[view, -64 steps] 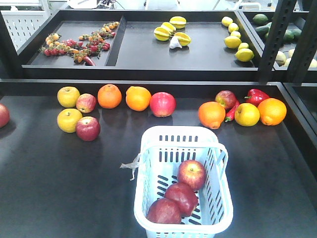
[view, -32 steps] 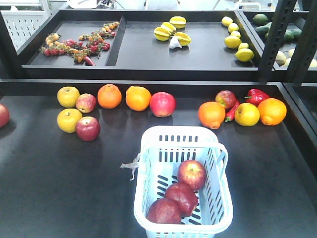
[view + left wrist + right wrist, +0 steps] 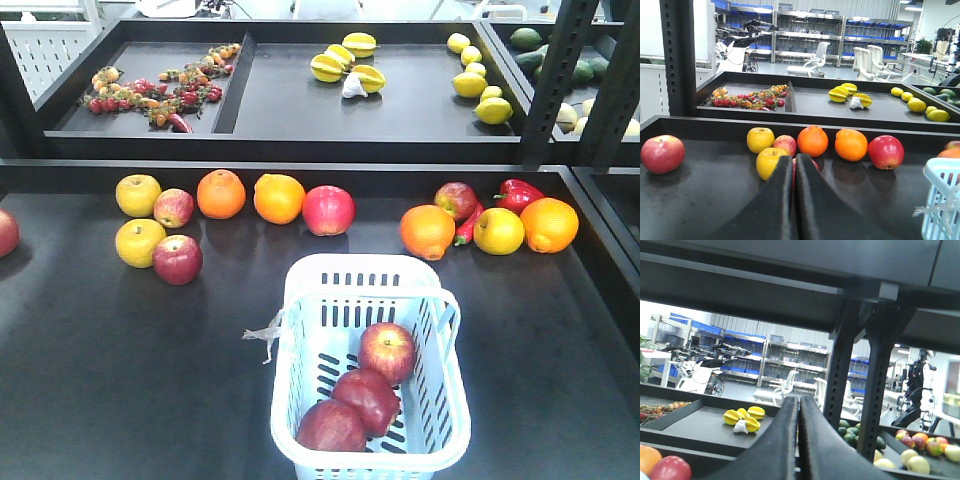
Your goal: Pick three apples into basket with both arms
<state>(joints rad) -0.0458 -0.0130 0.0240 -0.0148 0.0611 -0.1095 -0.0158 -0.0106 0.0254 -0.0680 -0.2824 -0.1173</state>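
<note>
We count three apples inside the basket, which sits on the worktop. Our left pincer is level and closed empty, aimed at fruit beyond the basket; the right pincer, also closed, is raised toward the shelving.

The black surface carries the basket at its near centre. Behind the basket, along the rear wall, lie oranges, yellow fruits, red apples and a red pepper. One apple lies far left of the basket.
</note>
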